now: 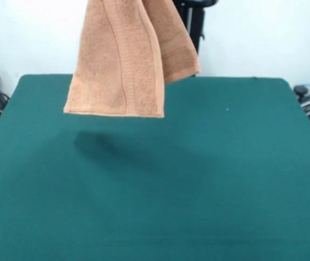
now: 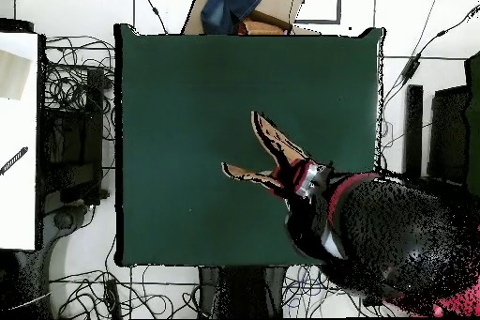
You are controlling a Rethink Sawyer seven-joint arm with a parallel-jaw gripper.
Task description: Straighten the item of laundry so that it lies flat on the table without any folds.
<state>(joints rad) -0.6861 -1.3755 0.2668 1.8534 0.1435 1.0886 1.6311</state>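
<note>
The towel hangs clear of the table — no part of it touches the top. In the front view it drops in two folds from above the picture's top edge, one fold before the other. In the overhead view the gripper sits at the towel's upper end — the cloth spreads away from it, the table beneath.

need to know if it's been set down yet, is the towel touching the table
Apart. The front view shows the towel hanging in the air, its bottom hem clear of the table, with its shadow cast on the green top below.
</note>
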